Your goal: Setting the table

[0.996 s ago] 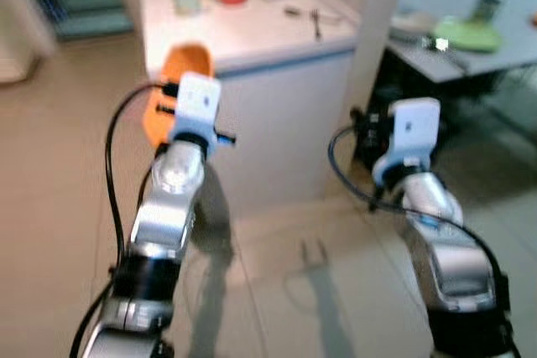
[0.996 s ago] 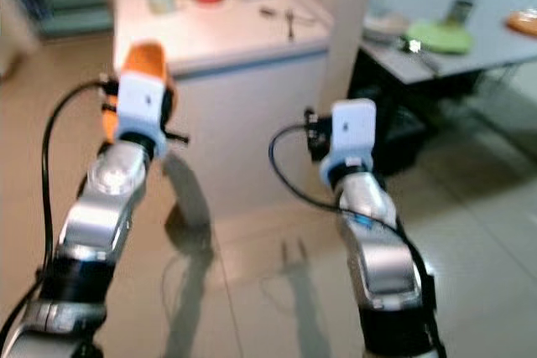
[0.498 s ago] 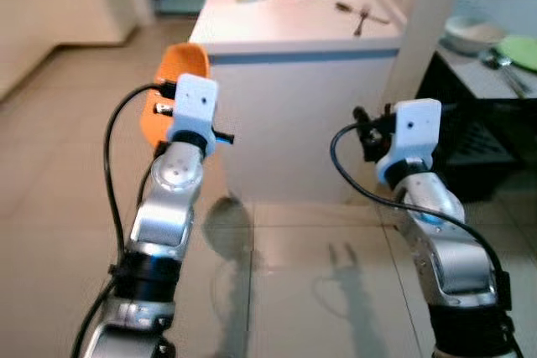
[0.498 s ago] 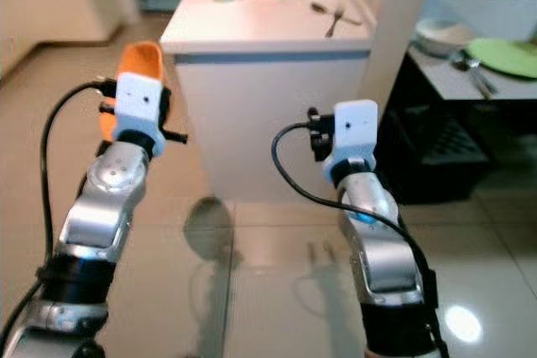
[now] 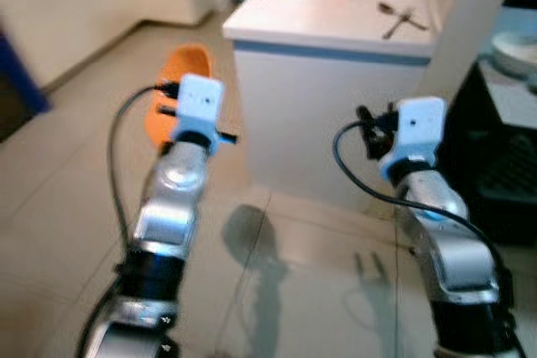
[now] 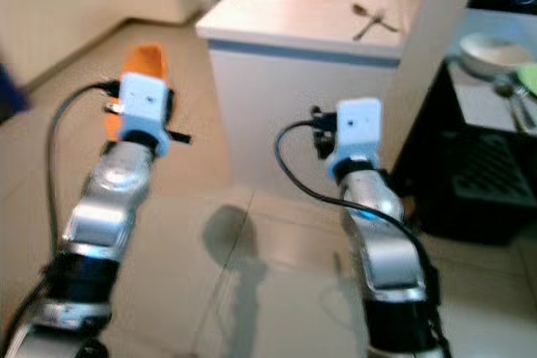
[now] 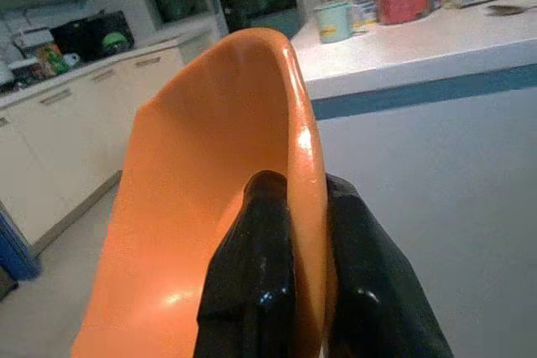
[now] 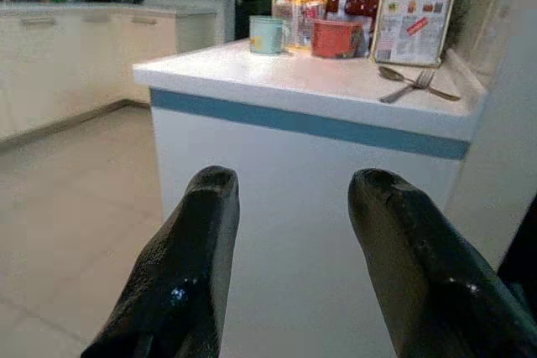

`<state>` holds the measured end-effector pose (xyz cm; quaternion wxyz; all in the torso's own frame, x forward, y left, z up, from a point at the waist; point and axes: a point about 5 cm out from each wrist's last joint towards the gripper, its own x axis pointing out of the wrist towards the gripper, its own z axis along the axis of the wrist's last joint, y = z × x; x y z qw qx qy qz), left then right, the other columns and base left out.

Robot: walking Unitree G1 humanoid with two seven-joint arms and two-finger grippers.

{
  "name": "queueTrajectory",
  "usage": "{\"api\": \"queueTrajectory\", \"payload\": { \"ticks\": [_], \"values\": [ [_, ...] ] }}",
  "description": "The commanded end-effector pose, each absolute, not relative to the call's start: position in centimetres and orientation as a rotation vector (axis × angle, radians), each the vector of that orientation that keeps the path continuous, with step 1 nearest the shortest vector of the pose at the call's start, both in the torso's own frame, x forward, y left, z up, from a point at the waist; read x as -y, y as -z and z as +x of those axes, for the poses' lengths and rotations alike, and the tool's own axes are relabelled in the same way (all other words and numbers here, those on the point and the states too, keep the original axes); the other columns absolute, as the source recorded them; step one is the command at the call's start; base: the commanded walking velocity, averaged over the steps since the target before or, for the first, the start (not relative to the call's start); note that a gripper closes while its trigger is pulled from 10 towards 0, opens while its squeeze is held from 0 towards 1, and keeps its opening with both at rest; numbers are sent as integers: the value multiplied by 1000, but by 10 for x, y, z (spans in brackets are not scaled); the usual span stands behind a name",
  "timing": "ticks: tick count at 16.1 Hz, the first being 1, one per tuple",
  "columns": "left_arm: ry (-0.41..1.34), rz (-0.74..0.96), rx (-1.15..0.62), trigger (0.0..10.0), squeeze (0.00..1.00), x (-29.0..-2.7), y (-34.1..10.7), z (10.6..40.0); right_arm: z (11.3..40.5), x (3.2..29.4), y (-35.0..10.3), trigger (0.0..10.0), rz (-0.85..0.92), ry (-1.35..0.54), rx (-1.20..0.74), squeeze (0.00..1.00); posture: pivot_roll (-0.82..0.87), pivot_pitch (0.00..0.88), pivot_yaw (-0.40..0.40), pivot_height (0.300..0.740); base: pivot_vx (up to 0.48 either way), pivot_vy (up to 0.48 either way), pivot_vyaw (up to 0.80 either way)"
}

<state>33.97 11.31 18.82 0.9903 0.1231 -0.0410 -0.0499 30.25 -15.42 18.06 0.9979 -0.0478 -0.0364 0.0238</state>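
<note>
Nearest: both silver arms raised before the body over a pale tiled floor, their shadows falling on it.

Left tool: the two black fingers are pressed onto the rim of an orange bowl, one finger inside the wall, one outside. The bowl is held on edge, its hollow turned sideways, clear of any surface. From the head views it shows as an orange curve just beyond the left wrist, out over the floor and short of the counter.

Right tool: fingers spread wide, nothing between them, pointed at the counter's white side.

Middle distance: a white tabletop with a blue band under its edge. A spoon and fork lie crossed near its right end.

Further back on the same tabletop: a pale green cup, a red tub, a printed bag or carton, and some packets behind them that are too small to read.

Far right, past a white post: a lower surface with a white bowl and what looks like cutlery beside it; blurred. Cabinets line the far left wall.

Step in hand, by my reading: carrying the bowl toward a place to set it; setting down not yet begun. Next move would call for closing on a surface, then rolling the wrist so the bowl comes level before the fingers let go. Which surface is meant I cannot tell.
</note>
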Motion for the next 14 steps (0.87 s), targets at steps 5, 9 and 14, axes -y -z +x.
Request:
{"api": "queueTrajectory", "payload": {
  "ticks": [5, 9, 14],
  "values": [
    [71, 256, 139, 10000, 0, -119, -202, 343, 303, 158, -183, 10000, -59, 10, 83, 0, -66, 0, 63, 740, 0, -467, 158],
    [75, 251, 134, 10000, 0, -115, -200, 344, 302, 163, -184, 10000, -58, 33, 93, 0, -68, 0, 60, 740, 0, -465, 0],
    [34, 242, 116, 10000, 0, -124, -195, 347, 305, 161, -182, 10000, -85, 62, 88, 0, -85, 0, 54, 740, 0, -465, 0]
  ]
}}
